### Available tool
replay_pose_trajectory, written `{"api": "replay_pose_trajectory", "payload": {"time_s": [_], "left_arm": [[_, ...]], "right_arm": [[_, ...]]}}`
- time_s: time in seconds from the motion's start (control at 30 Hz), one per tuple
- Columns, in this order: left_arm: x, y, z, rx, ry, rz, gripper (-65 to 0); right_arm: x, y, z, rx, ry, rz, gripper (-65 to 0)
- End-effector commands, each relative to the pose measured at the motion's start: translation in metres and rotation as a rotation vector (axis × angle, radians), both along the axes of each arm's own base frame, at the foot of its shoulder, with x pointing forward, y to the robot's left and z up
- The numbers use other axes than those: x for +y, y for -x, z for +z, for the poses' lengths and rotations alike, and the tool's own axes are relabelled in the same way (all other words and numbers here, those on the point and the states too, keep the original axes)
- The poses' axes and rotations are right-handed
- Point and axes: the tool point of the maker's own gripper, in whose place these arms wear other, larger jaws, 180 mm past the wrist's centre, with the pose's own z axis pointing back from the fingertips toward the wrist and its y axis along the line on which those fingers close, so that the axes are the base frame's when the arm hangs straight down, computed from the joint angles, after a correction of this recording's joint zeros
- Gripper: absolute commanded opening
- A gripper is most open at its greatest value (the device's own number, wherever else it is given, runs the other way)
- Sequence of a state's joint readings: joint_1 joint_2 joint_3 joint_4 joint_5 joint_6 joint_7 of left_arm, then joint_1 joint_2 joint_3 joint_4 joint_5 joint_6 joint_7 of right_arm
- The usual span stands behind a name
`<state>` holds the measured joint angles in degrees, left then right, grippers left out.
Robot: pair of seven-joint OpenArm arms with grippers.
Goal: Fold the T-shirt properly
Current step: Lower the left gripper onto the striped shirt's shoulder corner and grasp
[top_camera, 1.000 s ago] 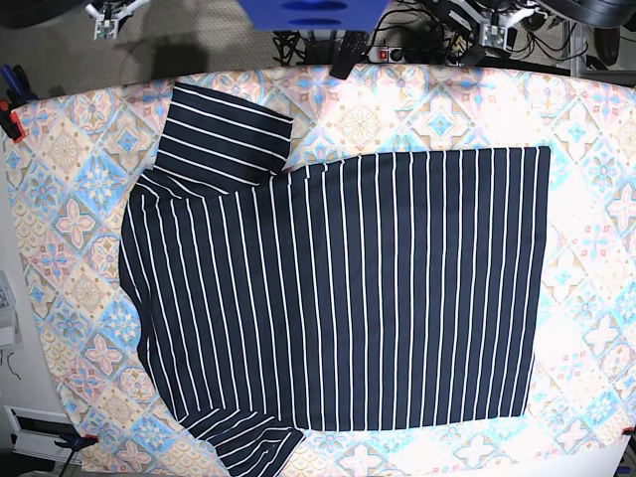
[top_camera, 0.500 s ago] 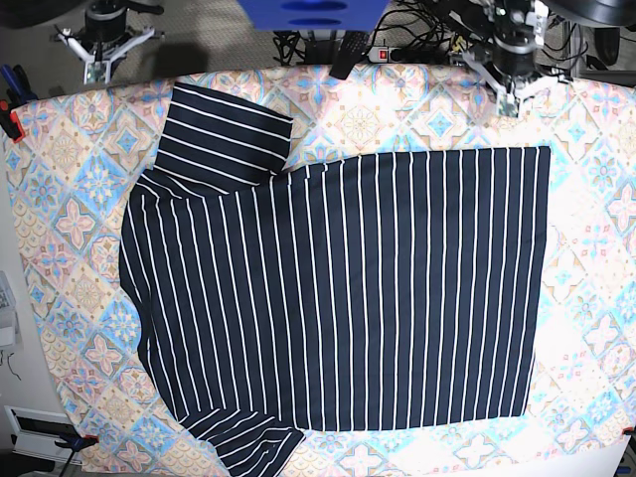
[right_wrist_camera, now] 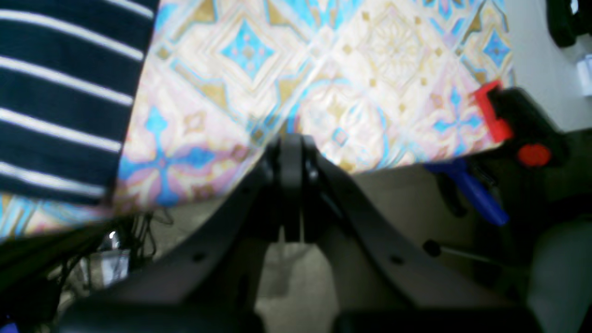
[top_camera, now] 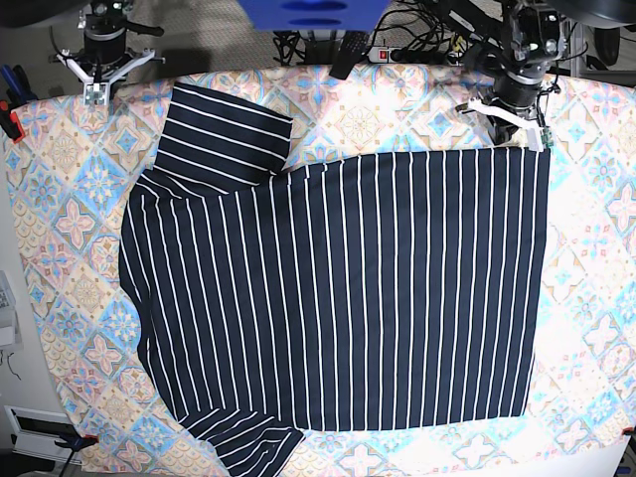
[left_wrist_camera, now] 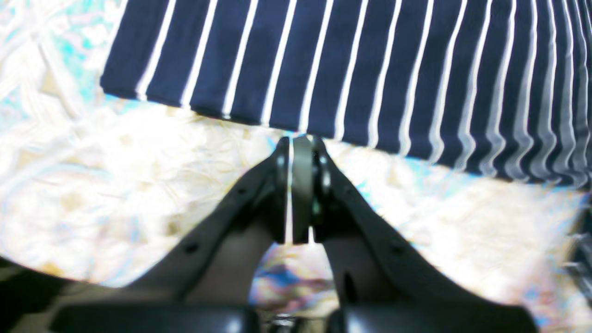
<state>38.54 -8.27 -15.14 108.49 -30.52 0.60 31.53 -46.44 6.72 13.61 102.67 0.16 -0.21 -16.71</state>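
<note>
Clamp (right_wrist_camera: 508,115) seen by right wrist and base cams.

T-shirt (top_camera: 338,298): dark navy, nearly black, marked with thin, evenly spaced white stripes. Beneath the T-shirt, a cloth (top_camera: 60,229) is patterned in pastel pink, blue and cream tiles. Beside the cloth's corner, a red and black clamp (right_wrist_camera: 513,120) is noted.

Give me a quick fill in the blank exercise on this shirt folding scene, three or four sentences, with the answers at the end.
1. The T-shirt is dark navy with thin ____ stripes.
2. The T-shirt lies spread on a pastel ____-patterned cloth.
3. The left tool has its jaws ____, just short of the shirt's edge.
4. The right tool holds ____.

Missing words: white; tile; shut; nothing
</note>
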Motion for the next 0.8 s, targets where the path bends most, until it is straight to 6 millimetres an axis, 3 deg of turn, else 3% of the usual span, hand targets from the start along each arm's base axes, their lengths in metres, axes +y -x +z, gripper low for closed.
{"api": "replay_pose_trajectory", "payload": {"time_s": [0.0,0.17,0.23,0.37,0.57,0.77], "left_arm": [[-0.001,-0.006,0.008,-0.037,0.015,0.004,-62.9],[-0.007,-0.007,0.007,-0.055,0.136,0.056,-47.7],[0.005,-0.01,0.013,-0.085,0.172,0.116,-43.4],[0.028,-0.001,0.007,-0.104,0.253,0.266,-42.3],[0.056,0.012,-0.023,-0.081,0.375,0.442,-42.3],[0.074,0.01,-0.037,-0.032,0.487,0.526,-42.3]], "right_arm": [[0.002,-0.009,0.009,-0.037,0.012,0.027,-65.0],[0.016,-0.015,0.008,-0.047,-0.013,0.054,-65.0],[0.021,-0.016,0.007,-0.047,-0.023,0.063,-65.0],[0.023,-0.018,0.009,-0.055,-0.025,0.069,-65.0],[0.028,-0.022,0.012,-0.067,-0.032,0.082,-65.0],[0.033,-0.027,0.011,-0.076,-0.041,0.089,-65.0]]}}
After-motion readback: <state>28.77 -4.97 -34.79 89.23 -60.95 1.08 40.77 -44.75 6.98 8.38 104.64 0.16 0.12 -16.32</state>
